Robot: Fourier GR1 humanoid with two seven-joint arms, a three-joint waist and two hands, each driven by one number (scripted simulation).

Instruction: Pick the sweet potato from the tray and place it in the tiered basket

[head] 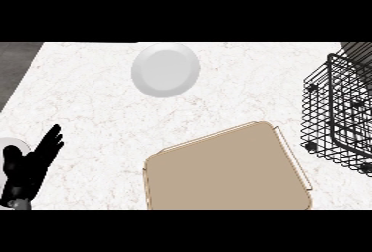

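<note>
Desk (87,98): white marbled top that fills most of the view. A dark grey strip (15,64) runs past its far-left corner.

Tray (225,172): tan, flat, rounded corners, thin raised lip. It sits near centre-right, skewed to the desk edge, with one corner aimed far-right toward the basket. Its near side is cut off by the view's bottom.

Basket (330,123): black wire, upright on small round feet, at the right edge and partly cut off. It is near the tray's far-right corner, not touching.

Plate (166,70): white, round, far centre, well apart from tray and basket.

Left robot hand (22,170): black, at the near-left edge. It is released, fingers straight and pointing far, resting, holding nothing.

White rounded thing (13,143): at the left edge, just beside the hand and mostly cut off. Can't tell what it is.

Sweet potato: can't tell where it is. It doesn't show on the tray's visible surface or through the basket wires.
</note>
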